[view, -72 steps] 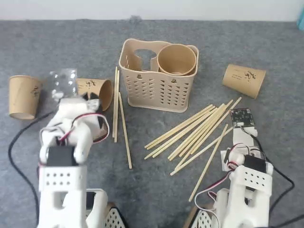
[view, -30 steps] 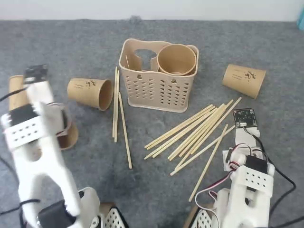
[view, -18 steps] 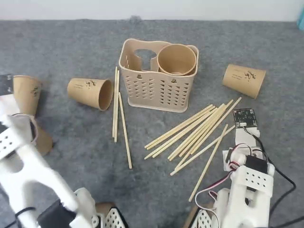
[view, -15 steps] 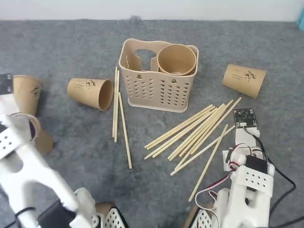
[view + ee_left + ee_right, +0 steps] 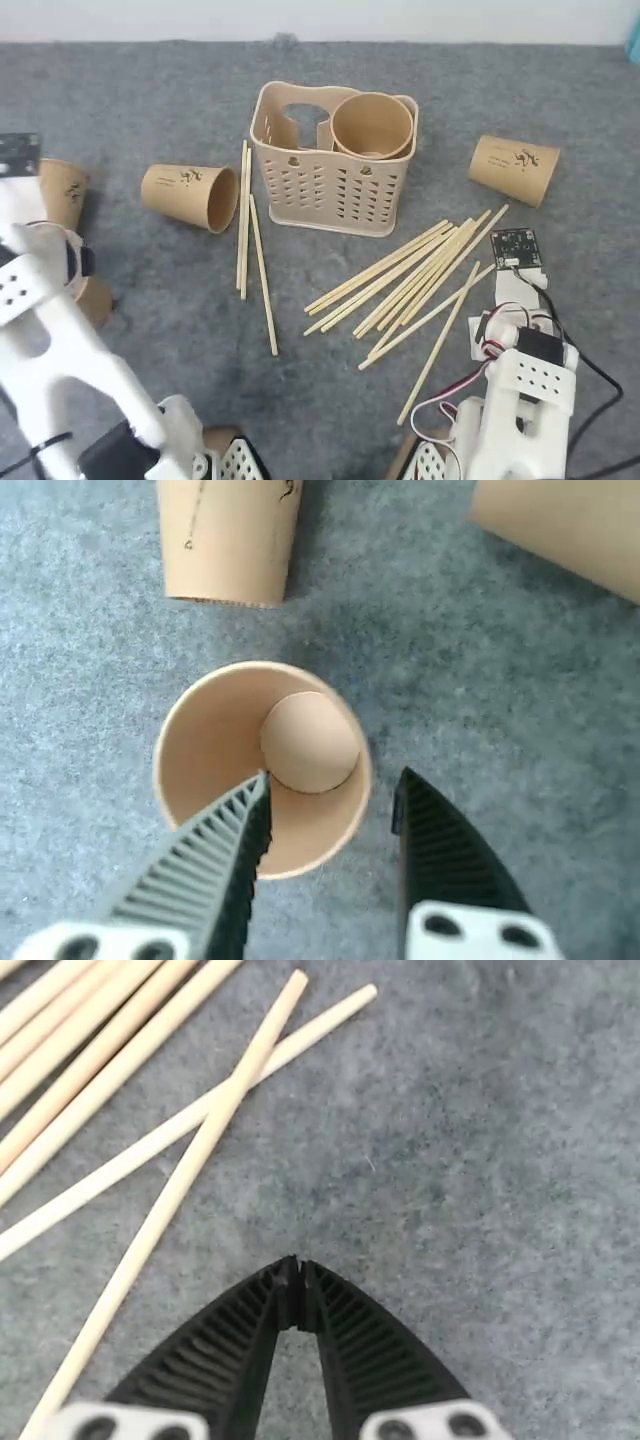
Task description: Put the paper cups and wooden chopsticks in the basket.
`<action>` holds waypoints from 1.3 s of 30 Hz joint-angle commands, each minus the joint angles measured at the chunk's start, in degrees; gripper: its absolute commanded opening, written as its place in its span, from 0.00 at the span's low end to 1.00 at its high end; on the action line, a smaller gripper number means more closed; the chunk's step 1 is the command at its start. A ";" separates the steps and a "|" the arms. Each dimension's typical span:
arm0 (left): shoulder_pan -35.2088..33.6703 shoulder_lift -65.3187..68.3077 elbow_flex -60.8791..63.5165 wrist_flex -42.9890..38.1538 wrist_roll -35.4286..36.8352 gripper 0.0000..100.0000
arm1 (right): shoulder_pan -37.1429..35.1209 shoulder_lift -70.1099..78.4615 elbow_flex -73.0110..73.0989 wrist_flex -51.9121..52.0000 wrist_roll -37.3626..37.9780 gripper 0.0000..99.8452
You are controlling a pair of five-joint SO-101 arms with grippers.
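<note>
One upright tan paper cup (image 5: 262,765) is being straddled by the left gripper (image 5: 332,780), swung outward since earlier, its spread jaws bracketing the rim, one inside. The right gripper (image 5: 298,1265) is being kept pressed together, pale wooden chopsticks (image 5: 206,1130) lying just beyond its tips.

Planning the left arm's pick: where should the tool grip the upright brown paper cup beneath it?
Pinch the upright brown paper cup by its rim wall, coming straight down from above: its open mouth faces up, so the left tool can put one finger inside, one outside.
</note>
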 commanded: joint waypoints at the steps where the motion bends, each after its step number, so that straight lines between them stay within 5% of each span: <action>1: 1.41 2.29 3.74 -7.56 -0.70 0.20 | 1.01 -1.45 -0.53 0.40 0.62 0.01; 6: 1.58 7.56 9.19 -15.74 -0.70 0.18 | 1.01 -1.45 -0.53 0.40 0.62 0.01; 10: 3.34 9.85 9.27 -17.85 -0.44 0.01 | 1.01 -1.45 -0.53 0.40 0.62 0.01; 19: 8.70 -4.66 -4.26 3.87 6.68 0.01 | 0.92 -1.45 -0.53 0.31 0.62 0.01; 23: 16.09 -12.04 -7.25 8.79 7.91 0.01 | 0.92 -1.45 -0.53 0.31 0.62 0.01; 28: 24.62 -17.49 -17.89 9.58 18.90 0.01 | 0.92 -1.45 -0.53 0.31 0.62 0.01; 34: 39.65 -14.86 -32.75 9.05 34.64 0.01 | 0.92 -1.45 -0.53 0.22 0.62 0.01; 39: 53.27 -8.35 -47.43 4.57 36.57 0.01 | 0.75 -1.45 -0.44 -0.04 0.62 0.01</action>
